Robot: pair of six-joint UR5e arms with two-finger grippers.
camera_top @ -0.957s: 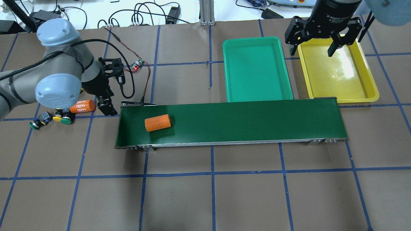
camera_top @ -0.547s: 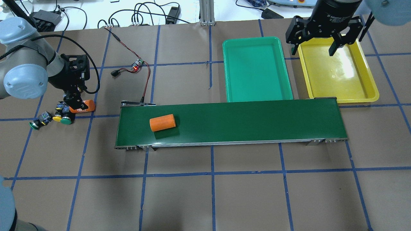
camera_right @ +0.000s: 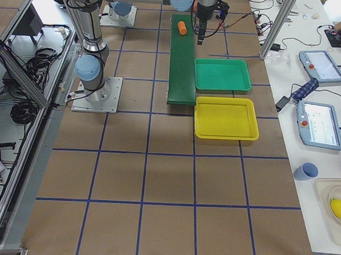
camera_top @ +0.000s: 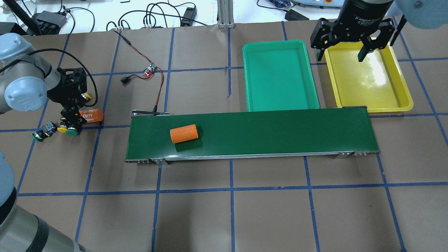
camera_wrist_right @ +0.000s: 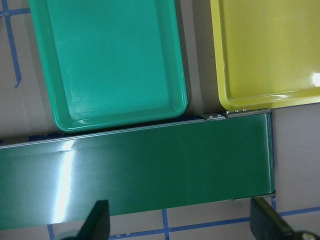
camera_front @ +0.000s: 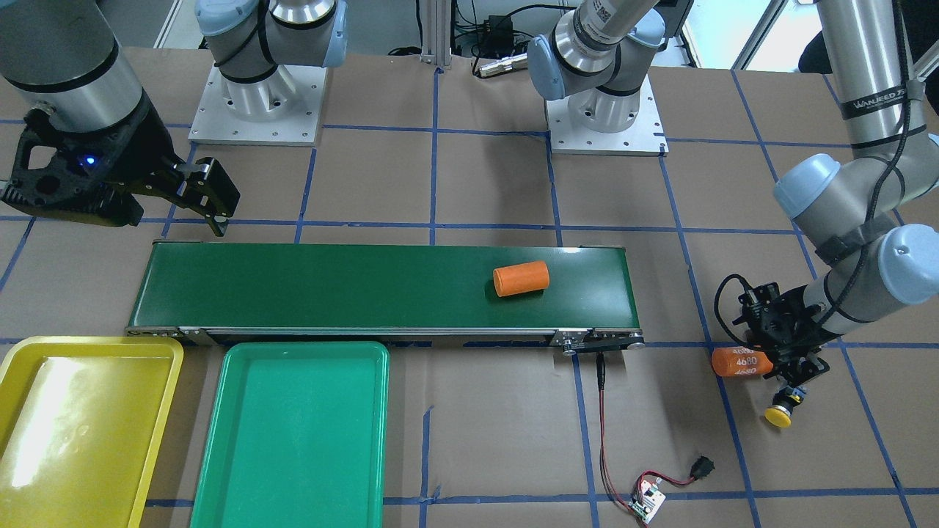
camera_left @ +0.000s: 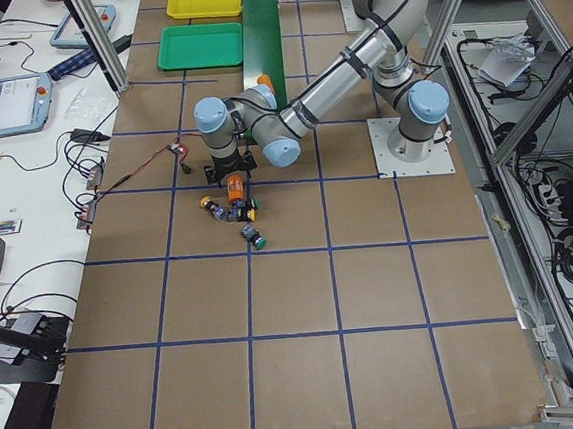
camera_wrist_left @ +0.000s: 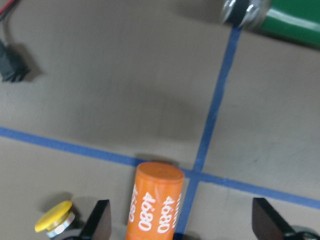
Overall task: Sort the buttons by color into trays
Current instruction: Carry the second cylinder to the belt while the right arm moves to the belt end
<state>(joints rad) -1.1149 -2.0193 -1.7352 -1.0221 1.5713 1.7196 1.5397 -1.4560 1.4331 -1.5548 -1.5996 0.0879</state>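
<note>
Four buttons lie at the table's left end in the overhead view: a yellow one (camera_top: 62, 129) and a green one (camera_top: 72, 132) side by side, a green one (camera_top: 36, 137) further left, and a yellow one (camera_top: 86, 96) behind the wrist. My left gripper (camera_top: 71, 117) is open just above them. In the left wrist view its fingers (camera_wrist_left: 100, 222) straddle an orange 4680 cylinder (camera_wrist_left: 155, 200), with a yellow button (camera_wrist_left: 54, 223) beside the left finger. My right gripper (camera_top: 341, 52) is open and empty over the near-left corner of the yellow tray (camera_top: 371, 84). The green tray (camera_top: 280, 77) is empty.
A long dark green conveyor belt (camera_top: 266, 133) carries a second orange cylinder (camera_top: 184, 133) near its left end. A small circuit board with red and black wires (camera_top: 150, 71) lies behind the belt's left end. Both trays stand just behind the belt's right half.
My left arm swung left from the belt's end to above the buttons and the 4680 cylinder. The orange cylinder on the belt moved right. The right gripper stayed put.
</note>
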